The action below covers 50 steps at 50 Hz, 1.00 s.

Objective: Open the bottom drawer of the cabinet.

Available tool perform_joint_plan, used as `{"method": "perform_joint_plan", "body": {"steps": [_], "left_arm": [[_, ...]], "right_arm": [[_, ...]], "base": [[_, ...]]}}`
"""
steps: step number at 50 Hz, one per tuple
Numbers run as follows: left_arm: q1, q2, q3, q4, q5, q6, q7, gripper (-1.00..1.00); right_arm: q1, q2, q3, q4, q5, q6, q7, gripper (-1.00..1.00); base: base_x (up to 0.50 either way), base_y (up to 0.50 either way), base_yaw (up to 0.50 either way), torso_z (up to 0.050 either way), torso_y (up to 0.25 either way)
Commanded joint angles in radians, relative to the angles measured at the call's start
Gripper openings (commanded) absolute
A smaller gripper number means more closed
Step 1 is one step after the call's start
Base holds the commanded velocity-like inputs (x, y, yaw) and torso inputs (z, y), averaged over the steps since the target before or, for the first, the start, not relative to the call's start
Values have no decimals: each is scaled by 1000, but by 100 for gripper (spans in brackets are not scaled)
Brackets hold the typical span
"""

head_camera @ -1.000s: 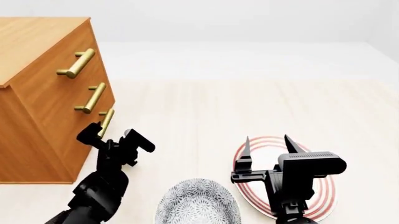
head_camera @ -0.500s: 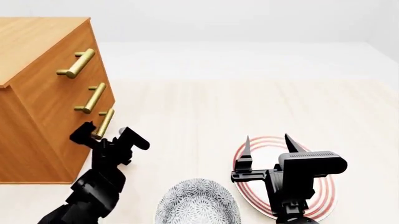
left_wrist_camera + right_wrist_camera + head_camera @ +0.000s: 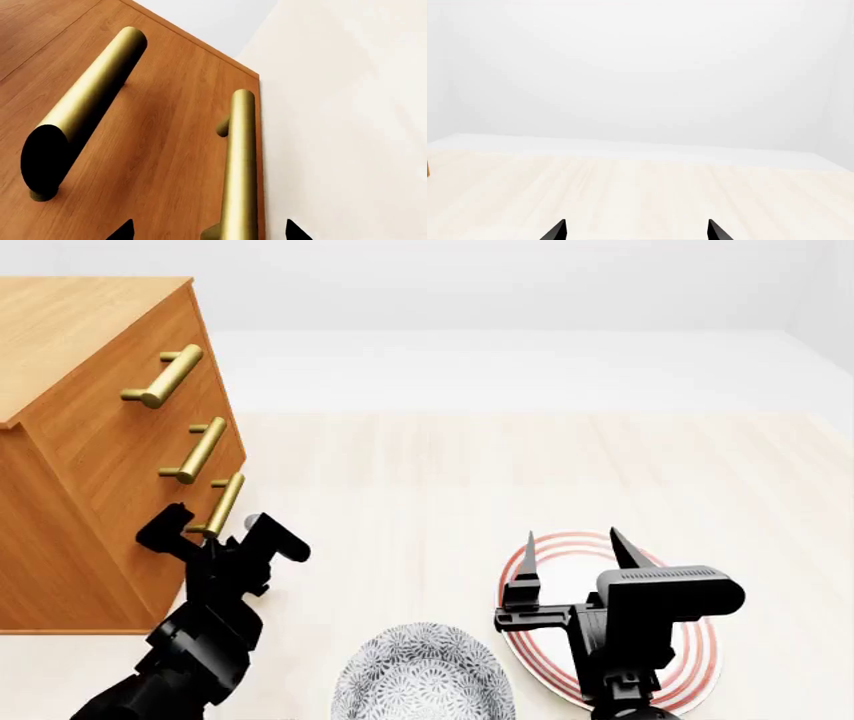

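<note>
The orange-brown cabinet (image 3: 80, 440) stands at the left of the head view, with three brass bar handles down its front. The bottom drawer (image 3: 180, 540) carries the lowest handle (image 3: 223, 503). My left gripper (image 3: 211, 532) is open, its jaws either side of that handle's lower end. In the left wrist view the bottom handle (image 3: 241, 165) runs between my two fingertips (image 3: 123, 231), with the middle handle (image 3: 87, 110) beside it. My right gripper (image 3: 574, 550) is open and empty above a striped plate. The right wrist view shows only floor and wall.
A red-ringed white plate (image 3: 694, 660) lies under my right gripper. A grey patterned bowl (image 3: 422, 675) sits at the front centre. Pale wood floor (image 3: 534, 470) stretches beyond, with a white wall behind.
My left gripper has moved left and slightly down toward the cabinet, bringing its jaws around the lower end of the bottom handle. The right arm has not moved.
</note>
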State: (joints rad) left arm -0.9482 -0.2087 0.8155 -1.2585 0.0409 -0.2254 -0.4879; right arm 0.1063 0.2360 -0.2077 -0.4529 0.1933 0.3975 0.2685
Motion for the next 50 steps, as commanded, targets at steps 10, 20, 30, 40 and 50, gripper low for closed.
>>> {"method": "perform_joint_plan", "body": {"steps": [10, 20, 30, 40, 50], "left_arm": [[-5, -9, 59, -50, -22, -78, 49, 100], [-9, -5, 86, -50, -29, -93, 59, 100], [-7, -8, 109, -50, -30, -63, 45, -100], [-6, -9, 115, -50, -37, -57, 44, -100], [-13, -1, 134, -50, -29, -33, 31, -100]], "right_arm": [[2, 9, -7, -5, 6, 2, 14, 100], [2, 14, -9, -12, 11, 4, 20, 100], [3, 17, -13, -8, 14, -1, 24, 100], [2, 20, -16, -6, 17, -6, 29, 100], [0, 23, -18, -7, 23, -12, 32, 100]], "base": [[0, 0, 0, 0, 0], [0, 0, 0, 0, 0], [0, 0, 0, 0, 0], [0, 0, 0, -2, 0], [0, 0, 0, -2, 0]]}}
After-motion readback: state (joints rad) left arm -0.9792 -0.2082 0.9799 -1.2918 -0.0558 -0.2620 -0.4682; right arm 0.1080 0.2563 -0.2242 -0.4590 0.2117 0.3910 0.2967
